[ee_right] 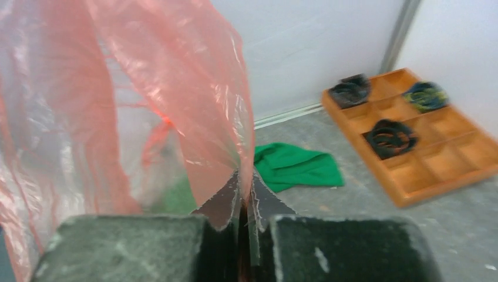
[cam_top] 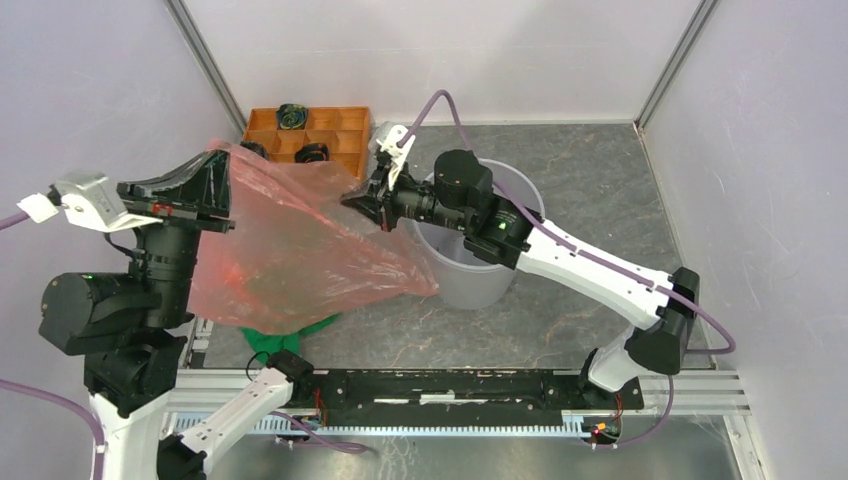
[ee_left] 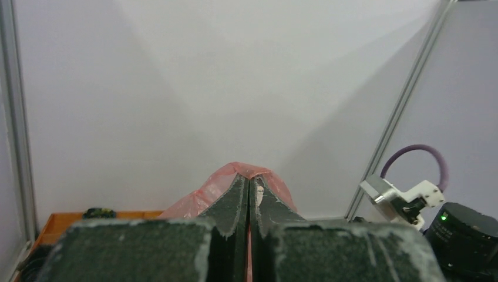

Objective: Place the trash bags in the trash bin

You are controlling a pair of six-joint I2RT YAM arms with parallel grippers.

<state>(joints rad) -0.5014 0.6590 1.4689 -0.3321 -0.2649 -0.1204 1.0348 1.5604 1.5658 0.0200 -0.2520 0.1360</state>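
"The trash bag point(cam_top: 300, 250): where is it?"
"In the air, spread between both arms at the nine o'clock side of the trash bin point(cam_top: 478, 288). Its lower corner reaches the bin's outer wall."
"Who holds it?"
"The left gripper point(ee_left: 249, 183) is pinched tight on a corner at the bag's nine o'clock. The right gripper point(ee_right: 243, 187), at the bag's two o'clock beside the rim, has its jaws almost together with film between them."
"Anything inside the bin?"
"None of the bag, as far as I can see. I judge the lift done. Carrying it over the mouth, lowering it and letting go remain. A green cloth point(cam_top: 300, 335) lies beneath, at six o'clock."
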